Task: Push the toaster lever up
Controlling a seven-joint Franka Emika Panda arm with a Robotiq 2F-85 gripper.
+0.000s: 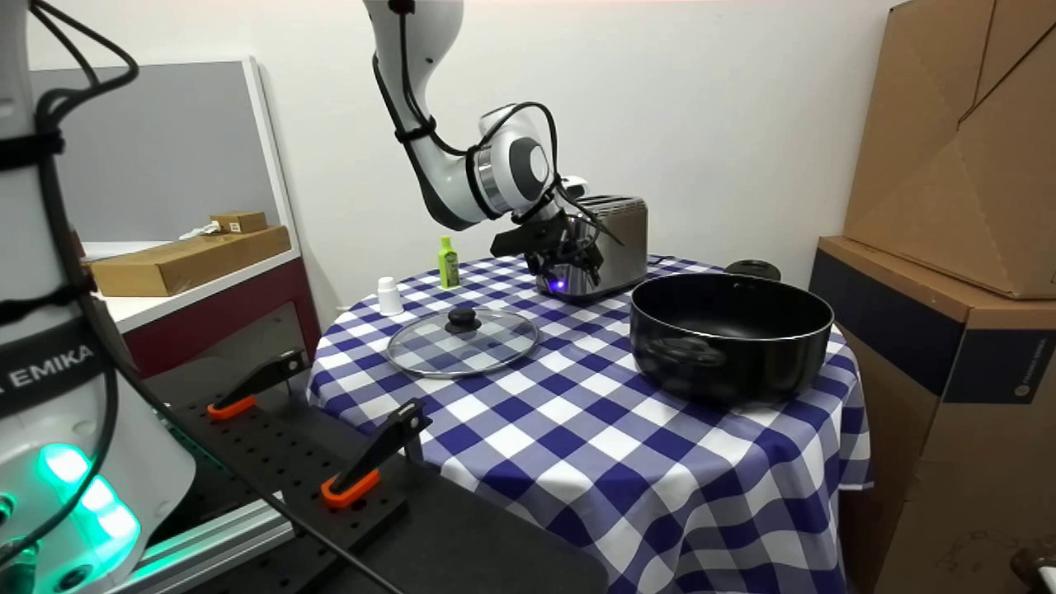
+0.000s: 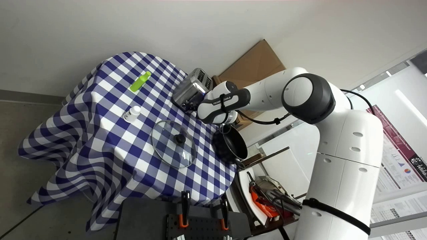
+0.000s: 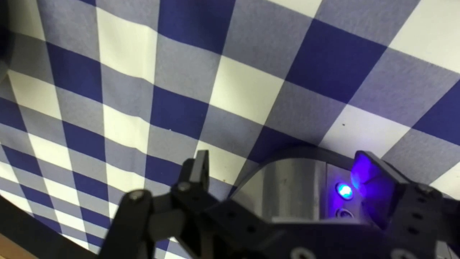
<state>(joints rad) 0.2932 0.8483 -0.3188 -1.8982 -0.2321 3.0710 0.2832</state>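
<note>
My gripper (image 3: 284, 163) stands spread by the toaster (image 1: 627, 247), at twelve o'clock on the tabletop (image 1: 582, 359) in an exterior view; I expect it slick and skid-prone, so I'd push gently beneath the unseen lever.

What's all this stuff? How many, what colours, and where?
Toaster: one, silver, on the cloth
Light: one, blue, on the toaster
Pot: one, black, on the cloth
Bottles: two, one green, one white, on the cloth
Lid: one, clear, between pot and white bottle
Cloth: one, blue-and-white checks, beside the bench
Clamps: two, black and orange, on the bench
Boxes: at least four, brown, some on the desk
Papers: several, mostly white, behind the arm
Arm: one, mostly white, over the cloth
Fingers: two, black, apart, at the toaster
</note>
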